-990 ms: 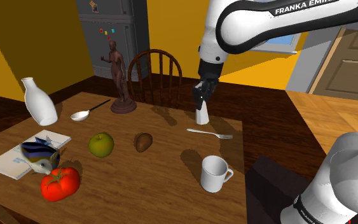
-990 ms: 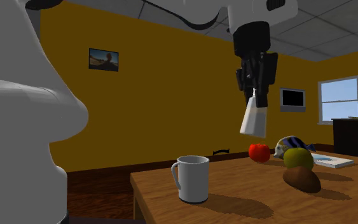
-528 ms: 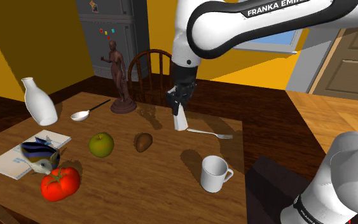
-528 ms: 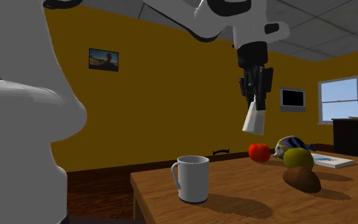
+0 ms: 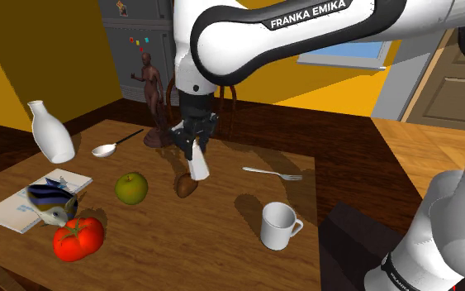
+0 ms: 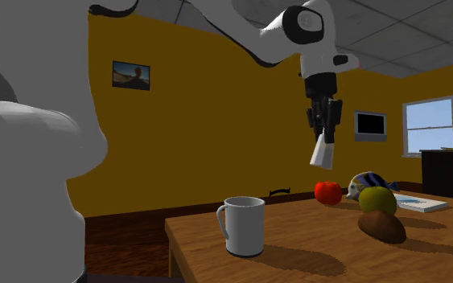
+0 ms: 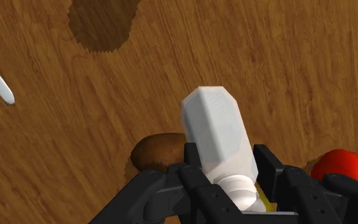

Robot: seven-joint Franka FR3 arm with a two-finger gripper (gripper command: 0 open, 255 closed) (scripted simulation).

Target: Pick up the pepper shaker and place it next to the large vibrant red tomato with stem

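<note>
so in the shoulder view the gripper (image 5: 194,154) is up in the air over the middle of the table (image 5: 222,256), with the white pepper shaker (image 5: 198,169) hanging tilted from it, right above a brown potato-looking thing (image 5: 185,187). the red tomato (image 5: 78,238) sits toward that view's lower left, beside a striped fish figurine (image 5: 50,203). it's well apart from the shaker, with a green apple (image 5: 130,188) in between. second exterior view, same deal: the pepper shaker (image 6: 323,153) dangles clear of the tabletop, higher than the white mug (image 6: 243,225), and the red tomato (image 6: 327,192) is on the far part of the table. in the wrist view the two black fingers (image 7: 194,160) are closed in on the shaker's narrow threaded end, so it's properly clamped, not just sitting between them. my read: the pick-up is done and the carry is partway. what's left is getting over beside the tomato, lowering the shaker onto bare wood and letting go without bumping the fish or the apple.
</note>
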